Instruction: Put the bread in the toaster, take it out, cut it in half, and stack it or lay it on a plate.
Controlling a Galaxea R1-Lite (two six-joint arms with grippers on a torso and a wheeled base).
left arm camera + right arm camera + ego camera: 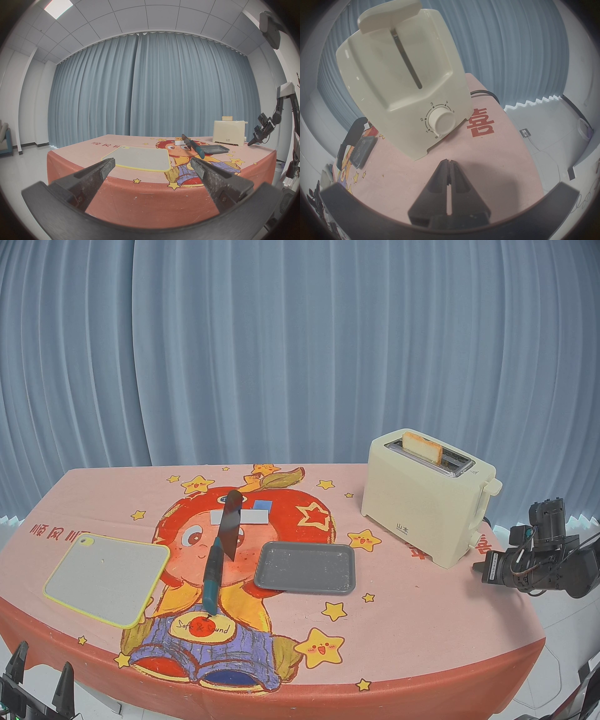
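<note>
Bread (422, 447) stands in the toaster (419, 505) at the bench's (437, 621) right, lever (390, 14) up; with your right hand (449, 162) pinched closed just right of it, probably rise over the lever and press straight down.

A blue-grey pleated curtain (300, 352) is hung wall to wall behind a table (94, 490), which is draped in a pink cloth (400, 627) printed with a cartoon figure and stars. A ceiling (150, 15) of white square tiles is fitted with one lit panel (57, 7), and a white wall (28, 106) with a dark skirting board (34, 144) is met at the curtain's end. A pale glossy floor (22, 175) is laid throughout, and part of a blue seat (5, 142) with a light cushion (2, 131) is placed near that wall.
</note>
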